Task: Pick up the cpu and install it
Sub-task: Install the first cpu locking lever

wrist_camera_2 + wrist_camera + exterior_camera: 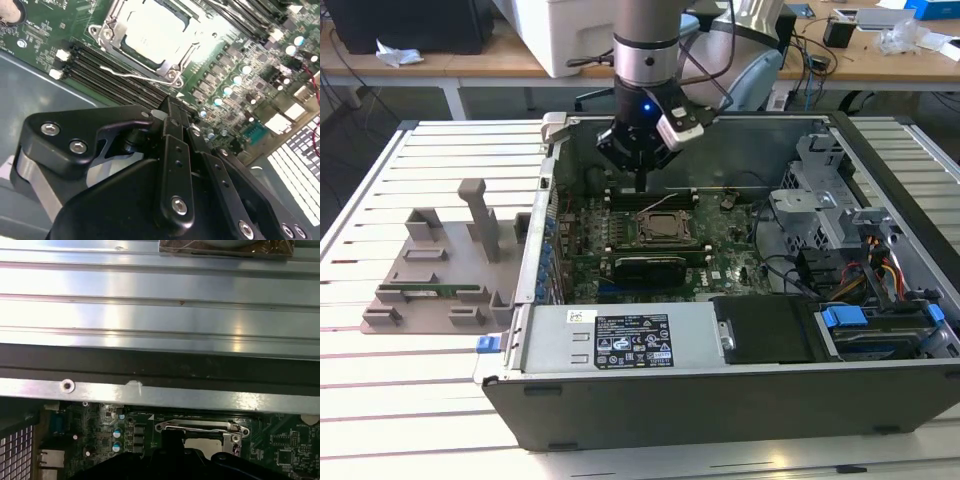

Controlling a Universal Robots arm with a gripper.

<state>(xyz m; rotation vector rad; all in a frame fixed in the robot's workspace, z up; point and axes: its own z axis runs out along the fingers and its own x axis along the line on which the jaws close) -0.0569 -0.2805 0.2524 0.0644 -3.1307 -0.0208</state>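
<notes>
The cpu (150,31) lies flat in the motherboard socket (665,228), its silvery top framed by the metal load plate (107,35); its pale top (202,445) also appears in the first wrist view. A thin wire lever (135,76) runs along the socket's side. My gripper (638,182) hangs inside the open computer case just behind the socket, a little above the memory slots (107,67). Its black fingers (172,112) are drawn together with nothing between them.
The open computer case (620,395) lies on a slatted metal table (420,400). A grey holder fixture (440,270) stands at the exterior view's left. Drive cages and cables (860,270) fill the case's right side. The case's rear wall (160,395) is close to the gripper.
</notes>
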